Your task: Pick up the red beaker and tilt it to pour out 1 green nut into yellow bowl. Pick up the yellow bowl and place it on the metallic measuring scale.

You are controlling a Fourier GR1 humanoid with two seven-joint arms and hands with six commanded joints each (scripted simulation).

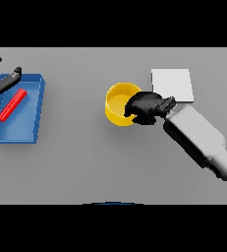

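The yellow bowl [119, 101] stands on the grey table near the middle. My right hand [147, 107] is at its right rim with the fingers curled round the rim. Just right of the bowl lies the pale square measuring scale [173, 83], partly covered by my right wrist. A red beaker [12, 104] lies on its side in the blue tray [34, 115] at the far left. My left hand [1, 79] hovers over the tray's upper left corner with its fingers spread and holds nothing. No green nut shows.
The grey table [85, 162] stretches bare in front of the bowl and between the tray and the bowl. My right forearm [203, 140] crosses the lower right area.
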